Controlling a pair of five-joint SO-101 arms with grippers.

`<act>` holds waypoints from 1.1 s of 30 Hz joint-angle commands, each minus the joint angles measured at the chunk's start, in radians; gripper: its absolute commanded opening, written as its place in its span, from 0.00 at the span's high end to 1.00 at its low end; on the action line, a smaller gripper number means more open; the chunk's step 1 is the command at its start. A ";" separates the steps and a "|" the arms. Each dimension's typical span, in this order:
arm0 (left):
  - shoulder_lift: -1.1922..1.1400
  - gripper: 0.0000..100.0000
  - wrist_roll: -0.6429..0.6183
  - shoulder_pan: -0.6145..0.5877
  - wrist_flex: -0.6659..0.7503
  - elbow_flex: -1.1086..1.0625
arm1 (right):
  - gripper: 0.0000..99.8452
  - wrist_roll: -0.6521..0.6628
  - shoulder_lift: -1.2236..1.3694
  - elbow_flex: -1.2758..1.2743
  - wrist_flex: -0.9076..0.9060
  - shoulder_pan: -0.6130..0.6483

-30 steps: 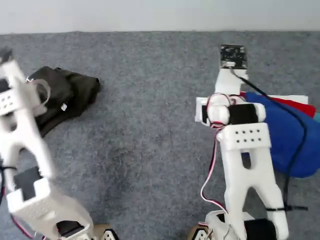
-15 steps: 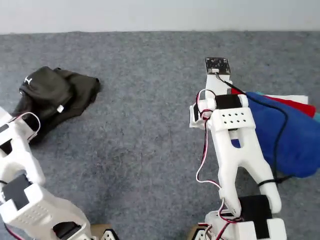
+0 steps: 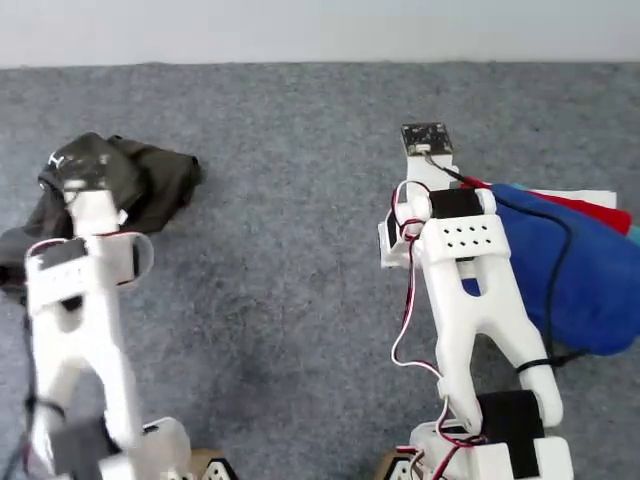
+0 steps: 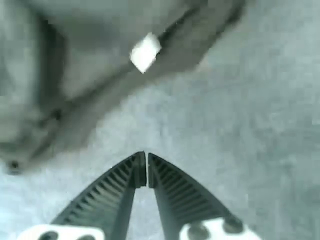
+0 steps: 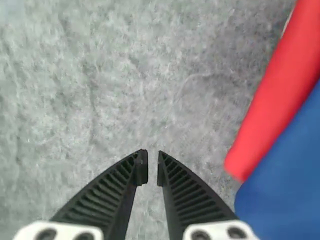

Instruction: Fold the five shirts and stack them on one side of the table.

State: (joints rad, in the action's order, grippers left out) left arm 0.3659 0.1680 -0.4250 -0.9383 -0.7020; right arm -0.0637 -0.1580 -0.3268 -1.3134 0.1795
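One change: left tool (image 4: 146, 160) now at dark shirt (image 3: 165, 185), tips together.

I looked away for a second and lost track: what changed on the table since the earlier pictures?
The left arm drew back, then swung forward over the dark shirt, left claw shut and empty. The right arm shifted slightly left. The dark shirt and the folded stack stayed put.

Shirts at both ends of a grey, carpet-like tabletop (image 3: 290, 250)
A dark shirt (image 3: 165, 185) lies crumpled by the left edge, toward the far side. At the right edge, a blue shirt (image 3: 590, 280) lies over a red shirt (image 3: 585, 211).
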 commanded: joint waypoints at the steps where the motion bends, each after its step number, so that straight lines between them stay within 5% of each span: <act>1: 0.233 0.94 -0.020 -0.084 0.061 -0.002 | 0.96 0.014 -0.004 0.049 -0.021 0.001; 5: 0.196 0.78 0.035 -0.218 0.204 -0.005 | 0.96 0.014 -0.004 0.049 -0.019 0.002; 17: -0.430 0.82 0.160 -0.281 0.812 0.045 | 0.96 0.012 -0.005 0.049 0.050 0.005; 24: -0.559 0.99 0.163 -0.292 0.773 0.117 | 0.96 0.011 -0.005 0.049 0.061 0.005; 33: -0.037 0.99 0.117 -0.044 0.265 0.116 | 0.96 0.009 -0.005 0.049 0.064 0.004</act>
State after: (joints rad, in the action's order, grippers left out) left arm 0.1005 0.3276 -0.5907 -0.5240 -0.6222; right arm -0.0606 -0.1580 -0.3268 -1.2643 0.1826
